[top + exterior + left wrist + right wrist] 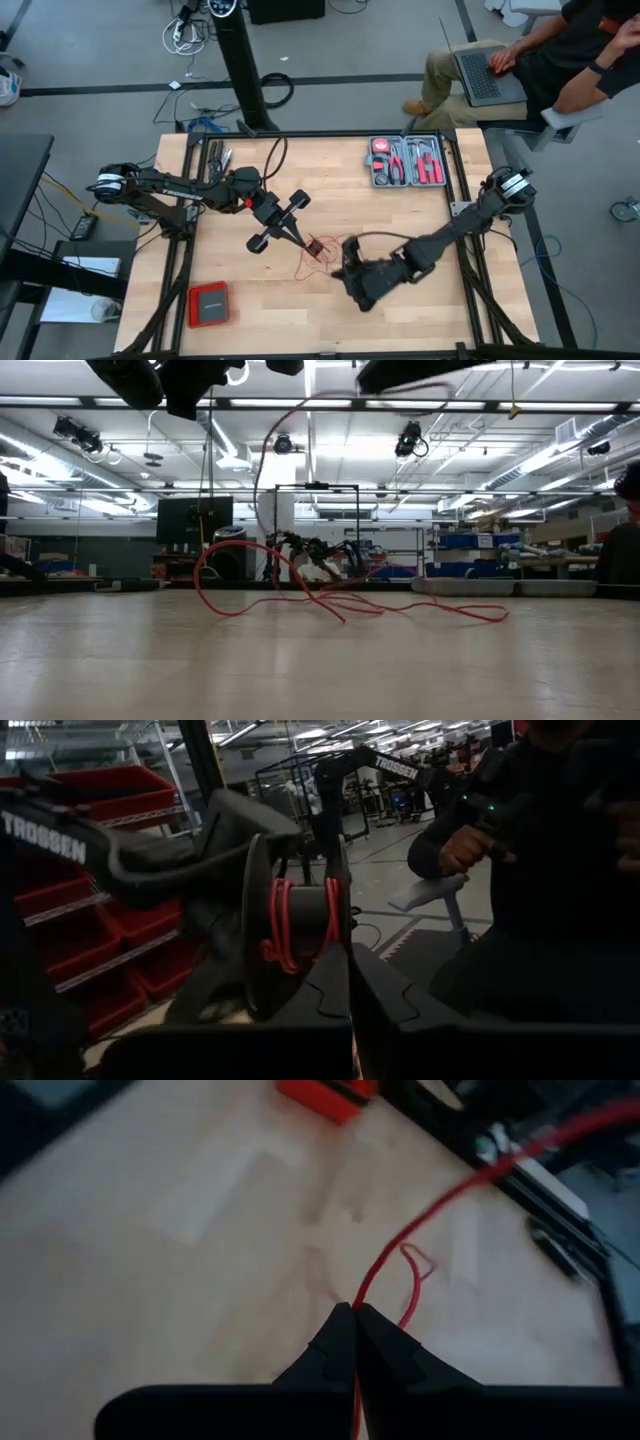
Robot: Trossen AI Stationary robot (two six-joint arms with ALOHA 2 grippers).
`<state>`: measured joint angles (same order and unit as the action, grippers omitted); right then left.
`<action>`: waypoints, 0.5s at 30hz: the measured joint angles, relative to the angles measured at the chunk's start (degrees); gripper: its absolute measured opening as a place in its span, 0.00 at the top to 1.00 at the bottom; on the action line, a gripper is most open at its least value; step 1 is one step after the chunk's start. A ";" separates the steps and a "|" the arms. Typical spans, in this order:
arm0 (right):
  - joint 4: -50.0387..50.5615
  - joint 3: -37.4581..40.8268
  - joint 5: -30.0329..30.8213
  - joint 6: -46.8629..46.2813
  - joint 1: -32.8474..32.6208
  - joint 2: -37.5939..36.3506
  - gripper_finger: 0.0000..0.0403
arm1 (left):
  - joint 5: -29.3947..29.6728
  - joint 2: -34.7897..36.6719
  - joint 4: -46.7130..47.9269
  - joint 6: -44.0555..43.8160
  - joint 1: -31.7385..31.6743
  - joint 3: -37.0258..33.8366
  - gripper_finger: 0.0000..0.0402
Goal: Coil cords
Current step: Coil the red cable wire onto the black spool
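So the right gripper [354, 1312] is pinched tight on the red cord [385, 1260], tips closed right on the strand, out over the middle of the table [420, 310]. The left gripper [307, 243] is clamped shut too, and it's got a few turns of the same cord wound around a little black spool held at its tips. The rest of the cord lies in loose loops on the wood between the two grippers.

My read: this stuff is super thin, light and floppy, a bit springy, so loops will want to pop open. I'd grab it close to the wound part and keep it taut, or it'll slip off. Grey tool tray [409, 161] and flat red box [209, 303] are well clear.
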<state>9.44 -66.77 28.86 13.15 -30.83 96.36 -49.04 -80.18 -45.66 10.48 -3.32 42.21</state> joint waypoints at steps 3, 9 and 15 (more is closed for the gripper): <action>-4.11 1.91 -0.71 3.35 4.21 0.00 1.00 | 0.50 0.00 -0.32 0.09 0.05 -0.01 1.00; -13.82 2.77 -10.83 11.75 12.69 0.00 1.00 | 0.43 0.00 -1.28 0.89 0.74 0.00 1.00; -16.24 2.78 -19.14 9.91 17.36 0.00 0.98 | -0.18 0.00 -1.28 0.93 1.96 0.01 1.00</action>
<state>-6.80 -63.99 9.72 23.05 -13.47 96.36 -49.22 -80.18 -46.94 11.41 -1.36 42.22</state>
